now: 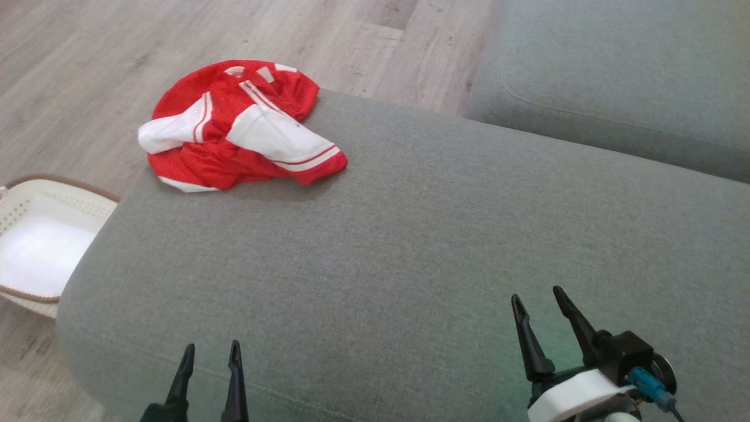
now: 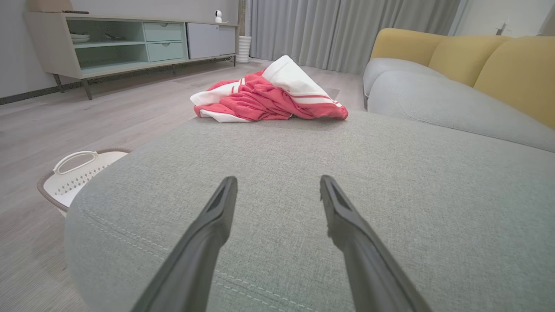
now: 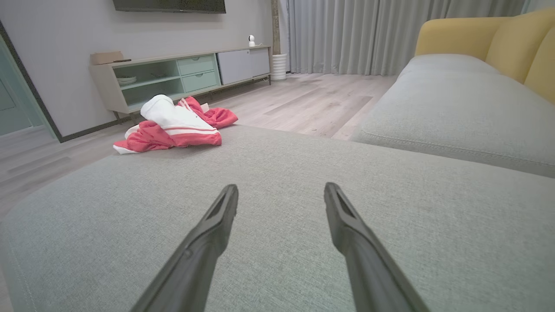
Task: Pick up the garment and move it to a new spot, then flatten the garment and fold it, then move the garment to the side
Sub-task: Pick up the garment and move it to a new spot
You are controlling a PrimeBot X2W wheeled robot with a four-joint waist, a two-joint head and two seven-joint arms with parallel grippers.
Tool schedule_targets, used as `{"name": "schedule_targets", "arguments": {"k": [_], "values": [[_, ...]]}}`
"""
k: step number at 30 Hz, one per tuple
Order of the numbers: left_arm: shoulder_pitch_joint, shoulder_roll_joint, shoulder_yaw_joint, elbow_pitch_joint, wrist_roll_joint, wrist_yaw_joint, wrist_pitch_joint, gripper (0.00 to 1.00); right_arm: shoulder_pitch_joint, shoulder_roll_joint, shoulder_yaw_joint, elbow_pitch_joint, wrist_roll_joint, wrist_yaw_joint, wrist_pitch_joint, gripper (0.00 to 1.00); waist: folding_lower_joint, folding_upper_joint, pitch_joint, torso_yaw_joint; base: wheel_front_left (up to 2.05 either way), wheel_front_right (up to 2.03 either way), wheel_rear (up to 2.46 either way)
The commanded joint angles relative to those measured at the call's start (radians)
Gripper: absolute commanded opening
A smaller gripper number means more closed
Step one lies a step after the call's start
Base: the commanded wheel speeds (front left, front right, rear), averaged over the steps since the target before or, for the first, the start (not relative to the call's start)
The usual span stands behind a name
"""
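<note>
1. The left end effector (image 1: 212, 346) sits at 7 o'clock in the head view, fingers spread and holding nothing.
2. The right end effector (image 1: 536, 293), at 5 o'clock, is also spread and empty over the grey sofa cushion (image 1: 410, 223).
3. A white laundry basket (image 1: 29, 202) stands on the floor at 9 o'clock.
4. The crumpled red-and-white jersey (image 1: 234, 126) lies at 11 o'clock on the cushion's far corner, well apart from both end effectors.

Grey ottoman (image 1: 410, 234), fabric top. 1 white perforated basket (image 1: 23, 205) on wood floor (image 1: 88, 58), just beside ottoman's left edge. Grey sofa (image 1: 615, 88), yellow back cushions (image 2: 511, 69); low cabinet (image 2: 130, 43), grey curtains (image 2: 347, 30).
</note>
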Motion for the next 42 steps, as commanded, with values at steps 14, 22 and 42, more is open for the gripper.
{"name": "schedule_targets", "arguments": {"k": [14, 22, 42], "values": [[-0.084, 0.044, 0.071, -0.286, -0.003, -0.016, -0.012, 1.0, -0.028, -0.008, 0.014, -0.038, -0.016, 0.004, -0.014, 1.0, 0.0, 0.0, 0.032, -0.001, 0.0, 0.0, 0.0], [-0.413, 0.254, 0.171, -0.451, -0.024, -0.08, 0.17, 1.0, -0.071, -0.008, -0.001, -0.057, -0.057, 0.004, -0.014, 1.0, 0.0, 0.0, 0.105, -0.052, 0.0, 0.0, 0.0], [-0.986, 0.436, 0.008, 0.234, -0.314, -0.14, 0.426, 1.0, -0.216, -0.008, -0.058, -0.18, -0.235, 0.004, 0.044, 1.0, 0.0, 0.0, 0.492, -0.186, 0.0, 0.0, 0.0]]}}
